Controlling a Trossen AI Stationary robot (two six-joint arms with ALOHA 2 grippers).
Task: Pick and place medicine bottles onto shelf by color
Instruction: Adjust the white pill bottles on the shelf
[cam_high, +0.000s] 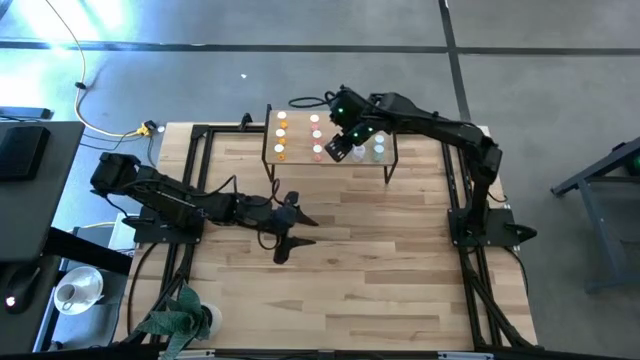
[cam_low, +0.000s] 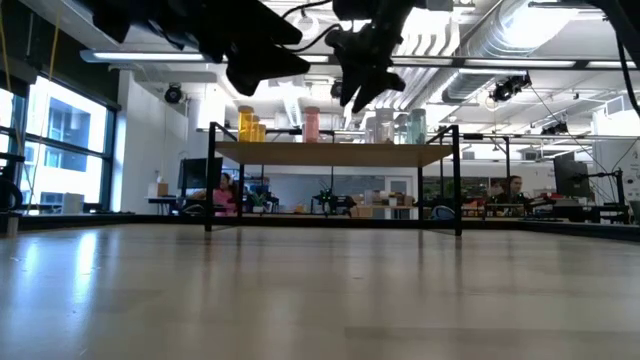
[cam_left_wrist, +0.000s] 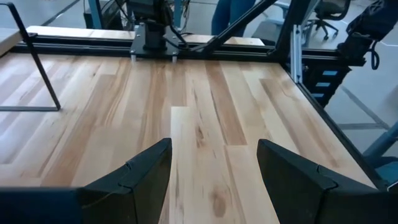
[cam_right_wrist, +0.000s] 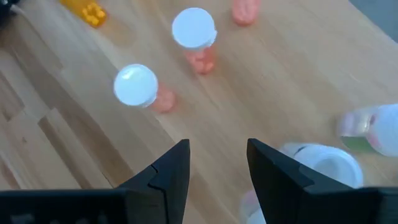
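The shelf (cam_high: 330, 158) stands at the table's far middle, its black legs on the tabletop. Medicine bottles stand upright on it in groups: orange (cam_high: 281, 135), pink-red (cam_high: 316, 135), pale and teal (cam_high: 379, 148). My right gripper (cam_high: 340, 150) hovers above the shelf between the pink-red and pale groups, pointing steeply down. It is open, with bare shelf wood between its fingers (cam_right_wrist: 219, 168). Two white-capped pink-red bottles (cam_right_wrist: 194, 31) (cam_right_wrist: 135, 86) stand just beyond it, and a pale bottle (cam_right_wrist: 320, 163) stands beside one finger. My left gripper (cam_high: 293, 238) hangs open over the table's middle (cam_left_wrist: 214, 180).
Black frame rails (cam_high: 200, 170) run along the table's left and right sides, with the arm bases (cam_high: 485, 225) on them. A shelf leg (cam_left_wrist: 37, 62) stands ahead of the left gripper. Bare tabletop (cam_high: 360, 270) lies in front of the shelf. A plant (cam_high: 180, 320) sits at the near left corner.
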